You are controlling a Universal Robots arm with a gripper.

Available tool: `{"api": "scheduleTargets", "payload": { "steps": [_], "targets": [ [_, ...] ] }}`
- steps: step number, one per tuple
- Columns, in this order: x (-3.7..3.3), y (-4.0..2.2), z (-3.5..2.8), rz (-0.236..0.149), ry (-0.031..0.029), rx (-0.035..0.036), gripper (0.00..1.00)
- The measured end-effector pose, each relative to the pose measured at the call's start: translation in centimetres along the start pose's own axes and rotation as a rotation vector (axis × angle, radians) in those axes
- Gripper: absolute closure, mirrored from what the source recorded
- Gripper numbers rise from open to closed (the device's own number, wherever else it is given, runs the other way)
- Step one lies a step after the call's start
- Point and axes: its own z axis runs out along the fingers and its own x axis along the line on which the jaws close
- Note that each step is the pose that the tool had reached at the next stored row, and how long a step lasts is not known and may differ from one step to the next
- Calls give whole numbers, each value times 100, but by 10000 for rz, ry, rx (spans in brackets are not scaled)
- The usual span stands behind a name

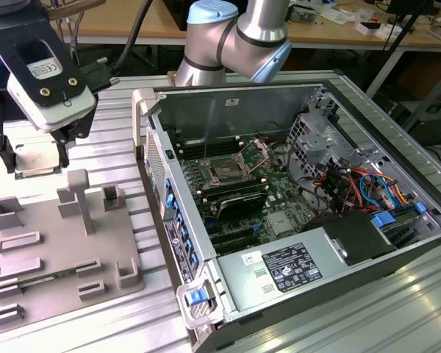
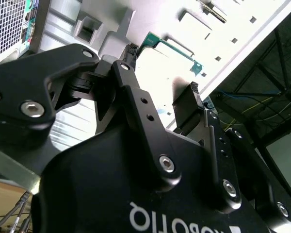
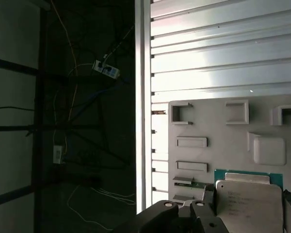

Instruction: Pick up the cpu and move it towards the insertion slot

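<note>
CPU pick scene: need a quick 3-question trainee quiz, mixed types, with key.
1. True or false: the cpu already sits in the insertion slot.
2. What is between the fingers of the gripper? A) a memory stick B) the cpu C) a cable
3. Fill in: in the exterior view, the grey tray lies on the view's ___ of the computer case.

Key: 1 false; 2 B; 3 left.

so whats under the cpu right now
The cpu sits between the gripper fingers. Beneath it in both wrist views is the grey tray with its rectangular recesses. The patch of tray directly below is covered by the chip itself.
</note>
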Motion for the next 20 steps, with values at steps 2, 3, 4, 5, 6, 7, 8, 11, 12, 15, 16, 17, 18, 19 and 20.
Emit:
{"api": "scheduleTargets", "payload": {
  "steps": [2, 3, 4, 5, 6, 7, 8, 11, 12, 15, 16, 17, 18, 19, 20],
  "targets": [
    [-26, 0, 0, 0, -1, -1, 45],
    [-40, -1, 0, 0, -1, -1, 45],
    [-68, -1, -1, 0, -1, -1, 45],
    [-84, -1, -1, -1, -1, -1, 45],
    [-92, -1, -1, -1, -1, -1, 45],
    [-96, -1, -1, -1, -1, -1, 45],
    [-96, -1, -1, 0, -1, -1, 45],
    [-98, -1, -2, -1, 0, 0, 45],
    [-98, -1, -8, 0, -1, -1, 45],
    [-97, 1, -83, 0, -1, 0, 45],
    [-96, 1, -110, 0, 1, 0, 45],
    [-95, 2, -131, -1, 0, -1, 45],
    [-95, 2, -132, -1, -1, -2, 45],
    [-95, 2, -132, -1, -4, -4, 45],
    [-97, 2, -133, -1, -1, -4, 45]
  ]
}}
